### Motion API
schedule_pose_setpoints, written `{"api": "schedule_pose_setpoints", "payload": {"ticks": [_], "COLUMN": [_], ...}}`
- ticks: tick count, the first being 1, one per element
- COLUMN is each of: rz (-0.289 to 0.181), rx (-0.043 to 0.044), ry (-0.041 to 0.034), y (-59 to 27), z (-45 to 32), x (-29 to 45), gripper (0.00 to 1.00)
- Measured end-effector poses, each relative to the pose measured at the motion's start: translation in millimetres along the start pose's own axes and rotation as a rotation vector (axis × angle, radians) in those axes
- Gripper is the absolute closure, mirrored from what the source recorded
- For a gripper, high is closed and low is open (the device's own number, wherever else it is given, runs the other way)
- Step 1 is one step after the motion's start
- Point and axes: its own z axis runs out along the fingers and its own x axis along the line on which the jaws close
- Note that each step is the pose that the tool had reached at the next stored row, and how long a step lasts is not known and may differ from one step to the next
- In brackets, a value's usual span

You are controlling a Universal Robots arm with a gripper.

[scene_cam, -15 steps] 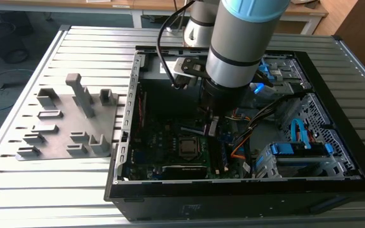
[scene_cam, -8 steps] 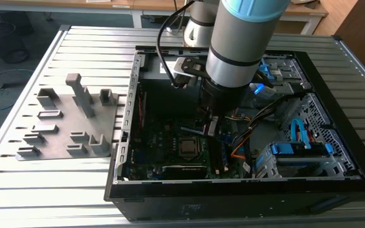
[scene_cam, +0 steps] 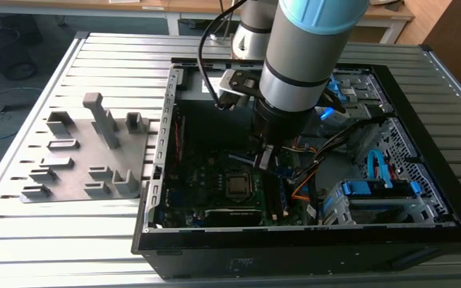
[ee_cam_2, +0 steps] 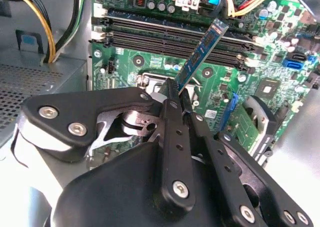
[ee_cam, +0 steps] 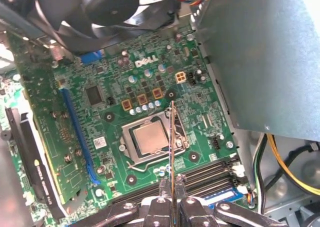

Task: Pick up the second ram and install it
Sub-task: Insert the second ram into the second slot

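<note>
Above the motherboard (ee_cam_2: 125,62), we see the fingers (ee_cam_2: 172,122) pinching the second ram (ee_cam_2: 202,52) near its middle, an end sticking out on either side, not seated. Even held near its middle, we judge it could swing in the grip, meet a slot askew and jam.

The exterior view looks steeply down on the motherboard (scene_cam: 202,180) from outside the case (scene_cam: 295,249). Both wrist views sit close above it, past the gripper (ee_cam_2: 175,89) (ee_cam: 171,183), sharing its memory slots (ee_cam_2: 165,34) (ee_cam: 210,174).
</note>
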Motion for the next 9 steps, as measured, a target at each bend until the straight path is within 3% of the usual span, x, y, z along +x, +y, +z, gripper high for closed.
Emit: {"api": "schedule_pose_setpoints", "payload": {"ticks": [9], "rz": [0.051], "rx": [0.0012], "ry": [-0.0016], "y": [0.0], "z": [0.1], "x": [0.0], "gripper": [0.86]}}
